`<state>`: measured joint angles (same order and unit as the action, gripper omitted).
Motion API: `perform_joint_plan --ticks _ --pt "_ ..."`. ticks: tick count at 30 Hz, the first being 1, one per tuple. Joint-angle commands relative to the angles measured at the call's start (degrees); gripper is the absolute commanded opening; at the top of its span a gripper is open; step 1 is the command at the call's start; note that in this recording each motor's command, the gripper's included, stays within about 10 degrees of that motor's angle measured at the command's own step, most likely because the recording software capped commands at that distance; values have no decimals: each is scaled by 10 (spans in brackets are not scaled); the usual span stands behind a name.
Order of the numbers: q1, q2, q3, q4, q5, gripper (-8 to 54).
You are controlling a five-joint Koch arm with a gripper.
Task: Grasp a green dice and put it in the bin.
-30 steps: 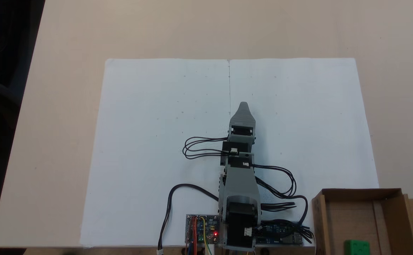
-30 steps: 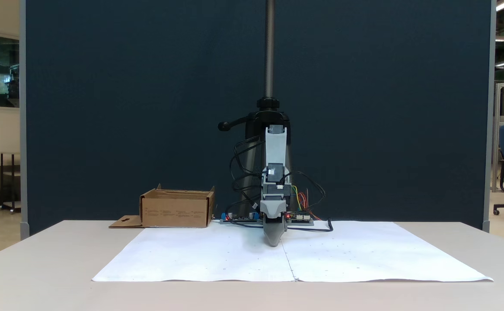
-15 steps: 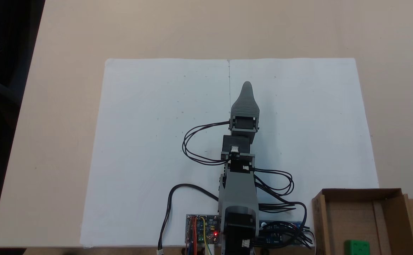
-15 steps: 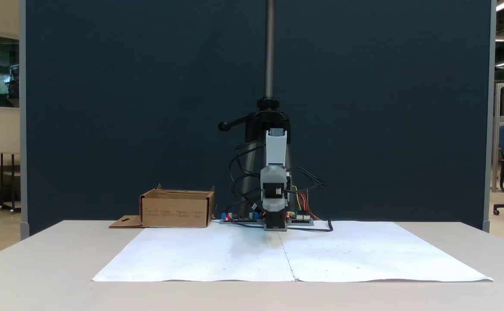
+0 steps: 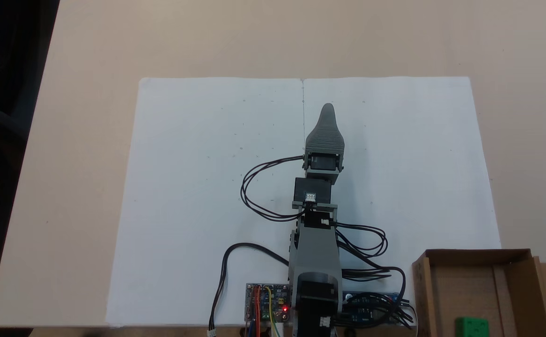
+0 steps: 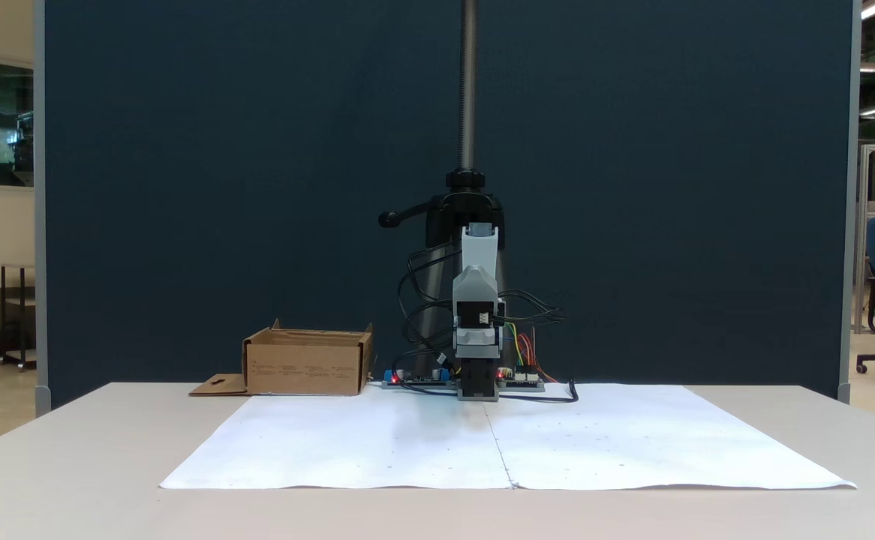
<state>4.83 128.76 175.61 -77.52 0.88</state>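
The green dice (image 5: pixel 472 326) lies inside the bin (image 5: pixel 476 253), a brown cardboard box at the lower right of a fixed view, beside the arm's base. From the front, the bin (image 6: pixel 306 367) stands at the left with its flap lying flat on the table. My gripper (image 5: pixel 328 108) reaches out over the middle of the white paper, far from the bin, with its tip pointing away from the base. It is held above the paper, facing the front camera (image 6: pixel 476 300). One jaw lies over the other, so the gap between them is hidden.
Two white paper sheets (image 5: pixel 207 187) cover the tabletop. Circuit boards (image 5: pixel 266 302) and looping black cables (image 5: pixel 254 196) sit around the arm's base. A black stand with a metal pole (image 6: pixel 467 112) rises behind the arm, before a dark blue partition.
The gripper has lifted off the paper from a nose-down pose and stretched farther from the base. The dice and bin have not moved.
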Motion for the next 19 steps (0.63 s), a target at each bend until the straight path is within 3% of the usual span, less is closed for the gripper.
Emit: perform_joint_plan --ticks 1,19 --pt "4 58 38 -47 17 456" --pt "-18 57 38 -46 16 456"
